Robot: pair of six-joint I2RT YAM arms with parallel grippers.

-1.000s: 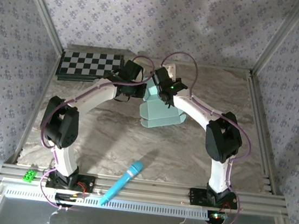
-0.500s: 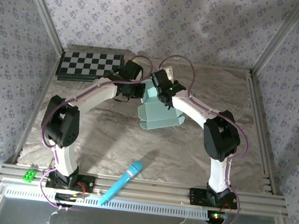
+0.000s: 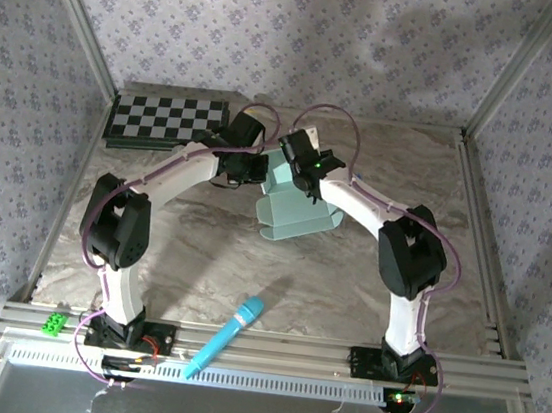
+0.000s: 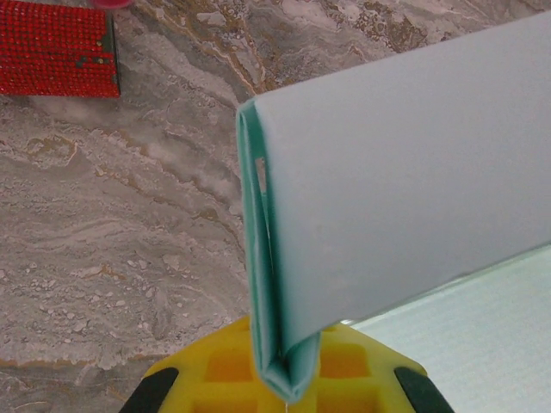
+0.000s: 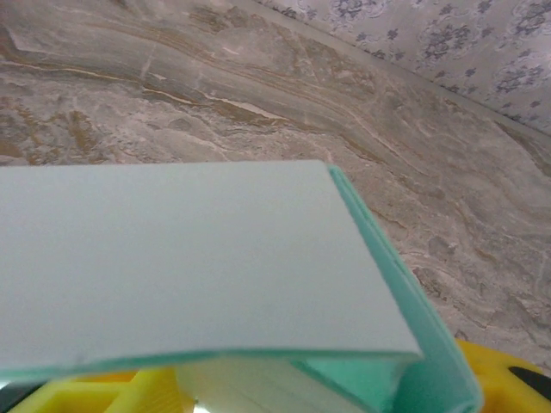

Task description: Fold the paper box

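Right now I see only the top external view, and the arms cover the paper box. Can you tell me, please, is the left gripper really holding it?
Observer: Yes. In the left wrist view the left gripper is shut on a folded edge of the paper box, with doubled card layers pinched between its jaws.
Operator: Thank you. Is something lying on the table near that gripper?
Observer: A red glittery flat item lies on the marble table, apart from the box.
Operator: And the right gripper?
Observer: In the right wrist view a folded panel of the box sits between the jaws of the right gripper, which stand wide apart. I cannot tell whether they press the card.
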